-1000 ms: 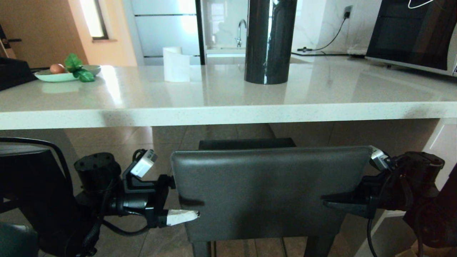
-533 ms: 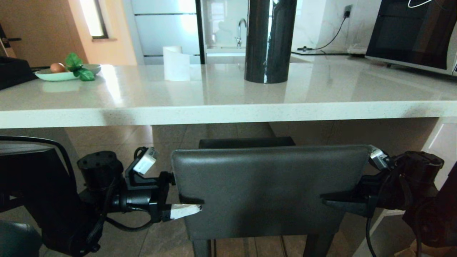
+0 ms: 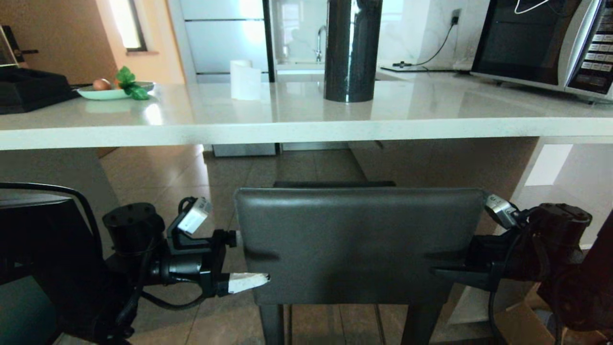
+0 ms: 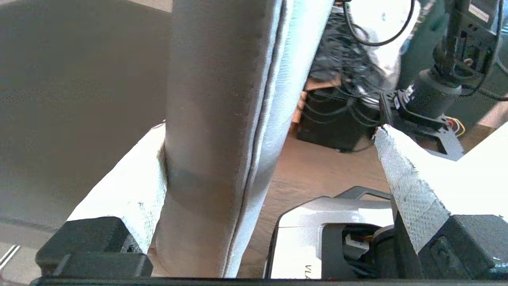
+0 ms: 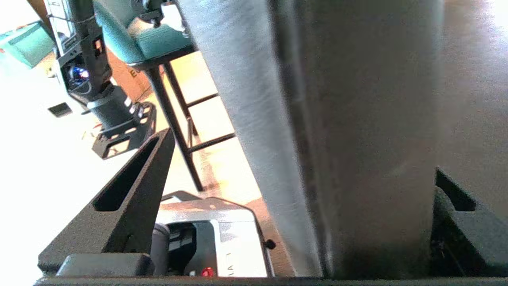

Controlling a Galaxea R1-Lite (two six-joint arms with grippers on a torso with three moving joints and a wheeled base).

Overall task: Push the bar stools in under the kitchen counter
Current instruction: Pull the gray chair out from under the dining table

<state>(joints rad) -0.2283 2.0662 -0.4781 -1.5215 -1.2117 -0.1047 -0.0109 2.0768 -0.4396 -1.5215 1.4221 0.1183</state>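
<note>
Glossy kitchen counter (image 3: 306, 129) ahead; dark grey bar stool (image 3: 359, 244) parked just short of its front edge, not yet tucked under. Left gripper (image 3: 251, 258) and right gripper (image 3: 450, 261) spread wide, loosely straddling the backrest's side edges, clamping nothing. Could have skewed or tipped if pushed unevenly or snagged by a leg.

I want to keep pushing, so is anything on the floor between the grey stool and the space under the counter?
Nothing visible: the floor between the grey stool and under the kitchen counter shows only bare tiles.
</note>
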